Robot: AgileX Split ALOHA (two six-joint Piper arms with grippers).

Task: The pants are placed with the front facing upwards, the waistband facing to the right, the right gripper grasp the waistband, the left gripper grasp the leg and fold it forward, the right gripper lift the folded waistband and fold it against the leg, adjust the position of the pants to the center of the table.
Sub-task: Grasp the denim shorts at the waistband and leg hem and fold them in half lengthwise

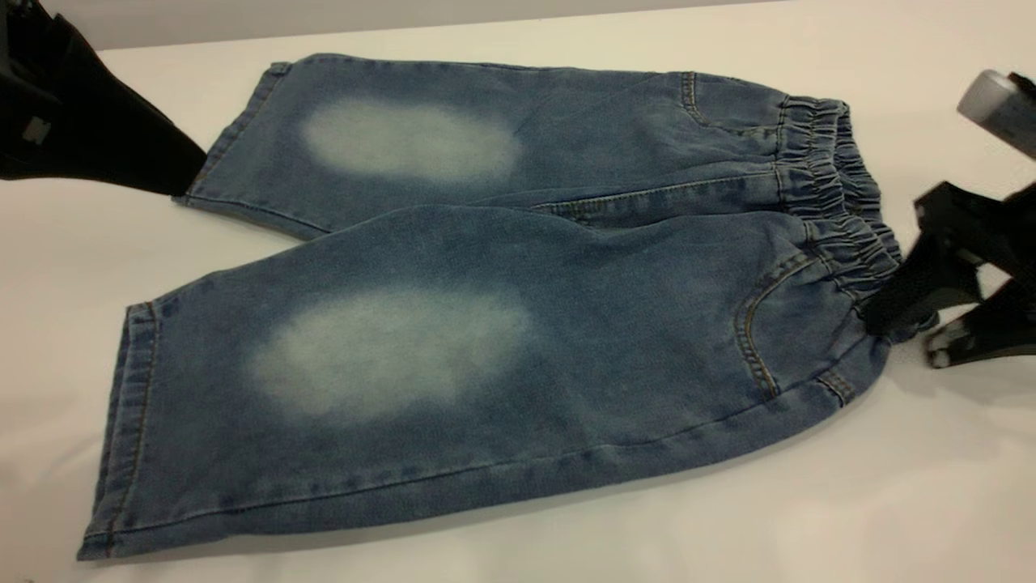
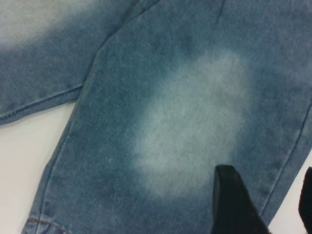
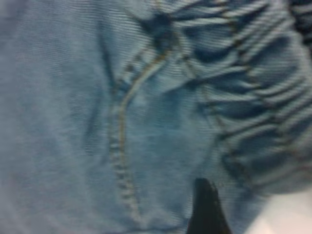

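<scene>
While the left gripper (image 1: 174,182) is sitting at the far left, its dark bulk is reaching to the hem corner of the far leg. From outside, whether its fingers are parted or closed I cannot tell. Its wrist view is showing two dark fingers (image 2: 234,204) standing apart above a pale oval and the leg's edge, with denim and a strip of table between them, so the claw is looking open there and holding nothing.

Across the middle, the pants (image 1: 502,324) are lying flat on the table (image 1: 566,534), legs pointing left and fanning apart, the near leg partly overlapping the far one at the crotch. A faded oval is showing on each leg, and tan stitching is tracing the pocket curves.

Further right, the waistband (image 1: 834,194) is running along the pants' right edge, gathered and ruched.

At the far right, the right gripper (image 1: 890,320) is pressing against the waistband's near corner. One finger tip is lying on the denim beside the ruching in its wrist view; whether the claw is clamping the cloth I cannot tell.
</scene>
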